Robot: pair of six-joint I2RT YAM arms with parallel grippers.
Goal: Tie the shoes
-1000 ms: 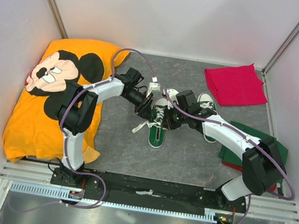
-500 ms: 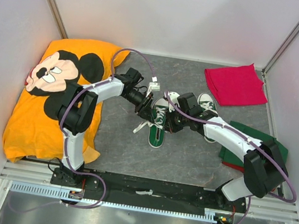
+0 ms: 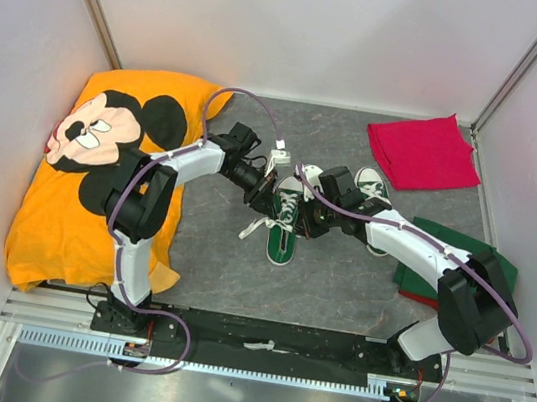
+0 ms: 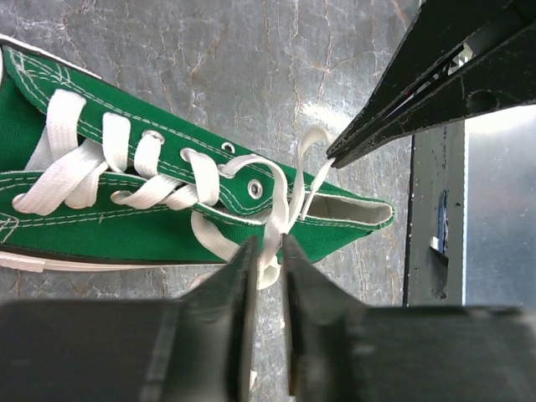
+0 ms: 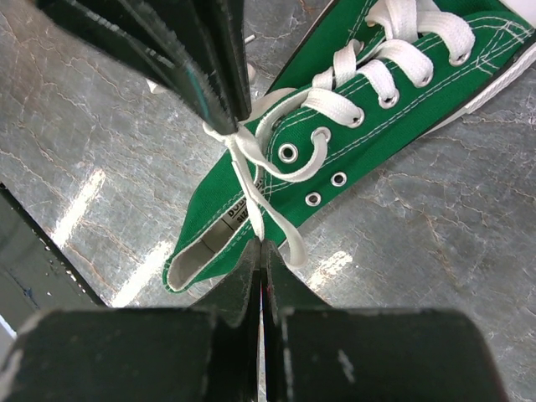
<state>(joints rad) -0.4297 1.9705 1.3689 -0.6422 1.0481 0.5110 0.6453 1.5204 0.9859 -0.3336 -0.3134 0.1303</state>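
The left jaws were just closed onto the lace [image 4: 277, 219] of the shoe [image 3: 283, 230] at the tabletop's middle. The right jaws were kept clenched on its other strand, so tightening seemed ready.

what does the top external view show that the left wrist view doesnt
Only top external: the second shoe, partly hidden by the right arm, plus a red cloth, an orange shirt, a green cloth and both whole arms.
Only left wrist: the lace strands crossing over the shoe's opening, with the left gripper pinching one strand and the right gripper pinching a loop end.
Both: the near shoe, partly laced, on the grey table.
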